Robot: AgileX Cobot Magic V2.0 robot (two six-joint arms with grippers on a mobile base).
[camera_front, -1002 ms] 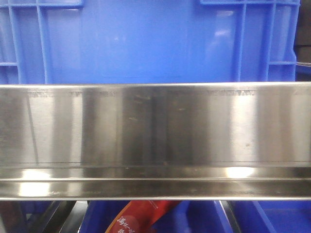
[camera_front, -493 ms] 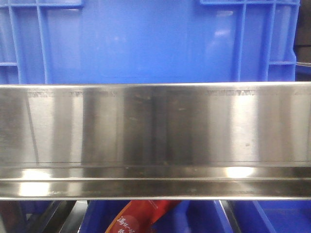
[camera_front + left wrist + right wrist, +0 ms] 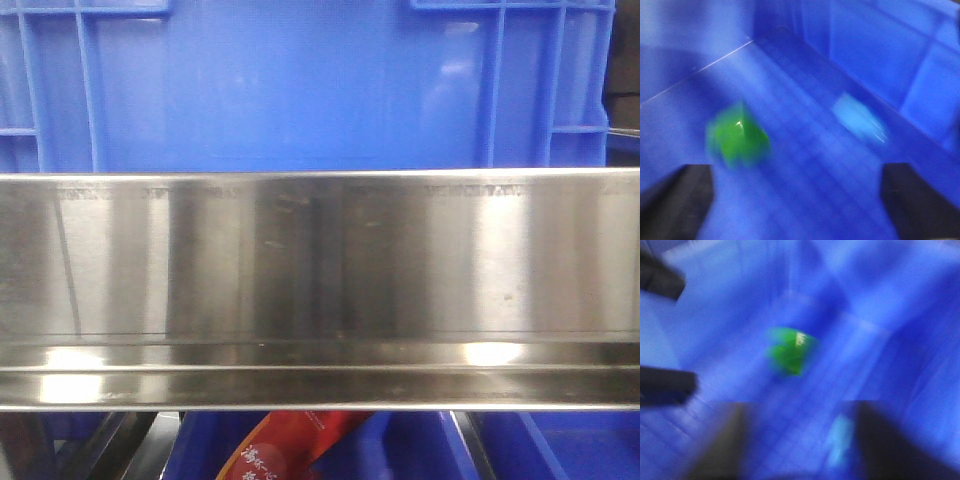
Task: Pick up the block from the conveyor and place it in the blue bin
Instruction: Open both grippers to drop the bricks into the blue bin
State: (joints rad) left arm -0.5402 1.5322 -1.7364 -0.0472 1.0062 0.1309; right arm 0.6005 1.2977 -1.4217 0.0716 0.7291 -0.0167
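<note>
**Both wrists look into the blue bin; light blue block lies on its floor**

In the left wrist view the left gripper (image 3: 797, 200) has its two dark fingers wide apart at 7 and 5 o'clock, with nothing between them, only bare bin floor. The blue bin (image 3: 900, 65) shows a ribbed wall from 12 to 3 o'clock and a corner near 11 o'clock. On the floor lie a green piece (image 3: 737, 135) at 9 o'clock and the block (image 3: 857, 117), light blue and blurred, at 3 o'clock close to the wall; they are well apart.

In the right wrist view the right gripper (image 3: 795, 445) is also spread and empty. The picture is very blurred.

The front view shows a steel rail (image 3: 320, 290) before a blue crate (image 3: 300, 90), and a red packet (image 3: 295, 445) below.
</note>
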